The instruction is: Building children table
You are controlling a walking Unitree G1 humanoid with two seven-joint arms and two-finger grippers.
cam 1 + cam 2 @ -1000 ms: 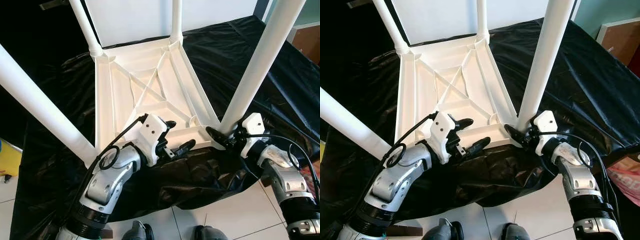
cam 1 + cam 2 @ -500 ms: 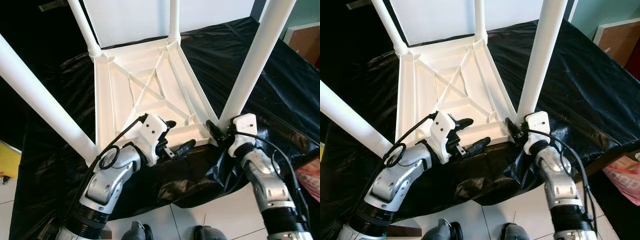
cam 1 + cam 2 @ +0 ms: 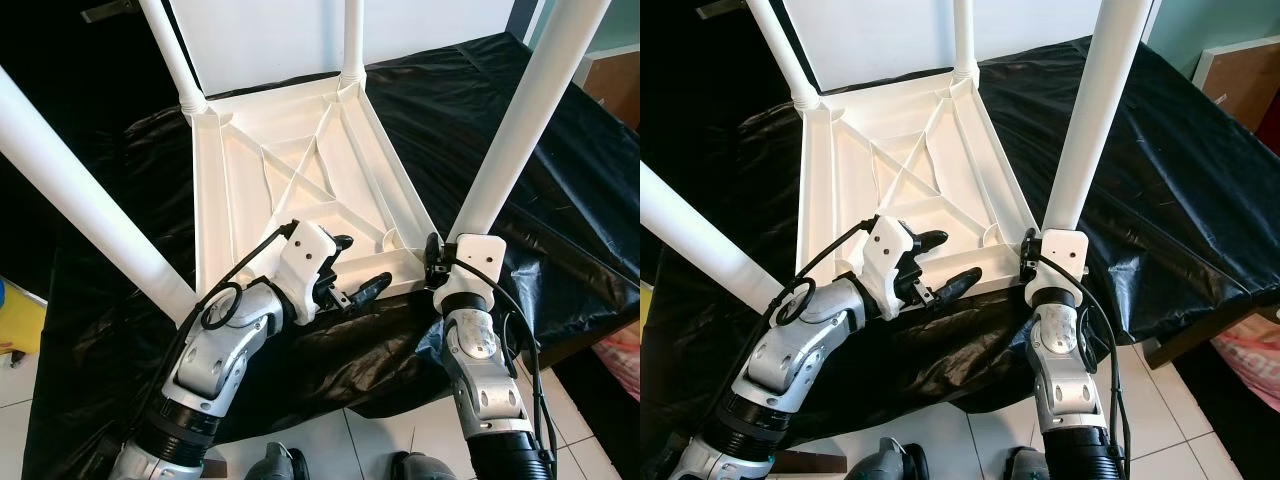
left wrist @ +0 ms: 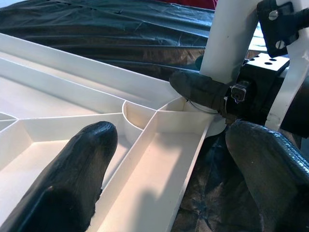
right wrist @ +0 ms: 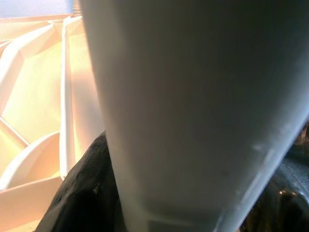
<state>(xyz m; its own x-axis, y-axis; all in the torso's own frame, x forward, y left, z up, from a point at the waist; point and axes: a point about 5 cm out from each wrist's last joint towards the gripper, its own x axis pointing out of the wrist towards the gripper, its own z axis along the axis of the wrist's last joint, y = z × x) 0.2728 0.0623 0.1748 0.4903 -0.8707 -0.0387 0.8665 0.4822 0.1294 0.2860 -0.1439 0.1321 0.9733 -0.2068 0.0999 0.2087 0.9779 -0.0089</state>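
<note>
In the left eye view, the right gripper (image 3: pixel 436 262) has swung in under the near-right table leg (image 3: pixel 510 150), clamped at its base at 5 o'clock on the upside-down white tabletop (image 3: pixel 290 180). In the left wrist view, the left gripper (image 4: pixel 169 174) stays apart, straddling the tabletop's near rim. The leg looks almost screwed in.

Table underside (image 3: pixel 300 170): we see white moulded plastic, smooth, with a soft sheen on its ribs.
Table legs (image 3: pixel 515 130): we read these as the same white plastic, smooth tubes, lightly glossy.
Cover sheet (image 3: pixel 470 90): we see thin black plastic film, crinkled and shiny where light catches it.
Left claw (image 3: pixel 350 270): we note matt black, rubbery-looking fingers (image 4: pixel 77 169) with a fine grain.
Arms (image 3: pixel 215 360): we see brushed silver metal with white plastic housings.
Floor (image 3: pixel 380 435): we see pale, glossy tiles.
</note>
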